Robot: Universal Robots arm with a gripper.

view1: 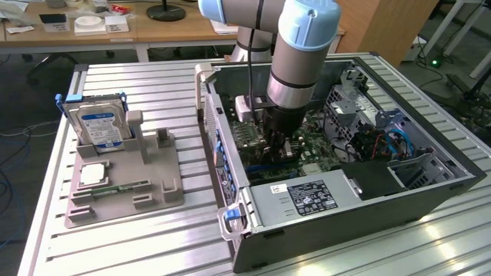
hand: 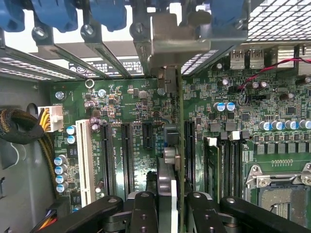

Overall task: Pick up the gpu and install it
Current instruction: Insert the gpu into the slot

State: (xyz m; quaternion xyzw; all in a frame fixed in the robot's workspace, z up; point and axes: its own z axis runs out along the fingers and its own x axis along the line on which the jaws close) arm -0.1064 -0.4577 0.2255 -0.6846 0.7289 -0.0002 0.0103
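Ribbed metal table (view1: 153, 241) with grey fixture tray (view1: 123, 198), open computer case (view1: 345, 224)

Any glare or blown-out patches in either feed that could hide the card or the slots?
Wrist view: bright white backlight behind the blue clips, but the motherboard is evenly lit, and the card is seen edge-on between the fingers. Exterior view: sheen on the ribbed table; the case interior is darker, slots shadowed by the arm.
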